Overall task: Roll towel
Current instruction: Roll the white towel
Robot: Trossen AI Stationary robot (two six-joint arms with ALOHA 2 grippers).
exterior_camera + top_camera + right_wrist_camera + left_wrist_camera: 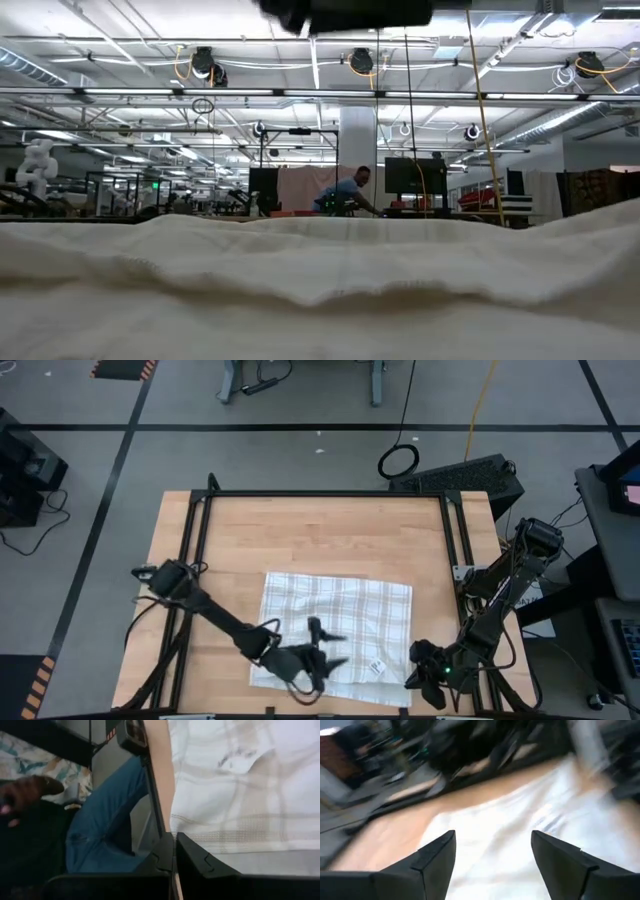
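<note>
The towel [335, 625] lies spread on the worktop [320, 530], its near side lifted at the right tool. The left tool [322, 648], fingers spread and holding nothing, hangs over the towel's near edge. The right tool [422, 672], pressed together, holds the towel's near right corner.

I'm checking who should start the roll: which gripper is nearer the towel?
Right. The left gripper is open over the towel at its near edge; the right gripper is shut on its near right corner.
</note>
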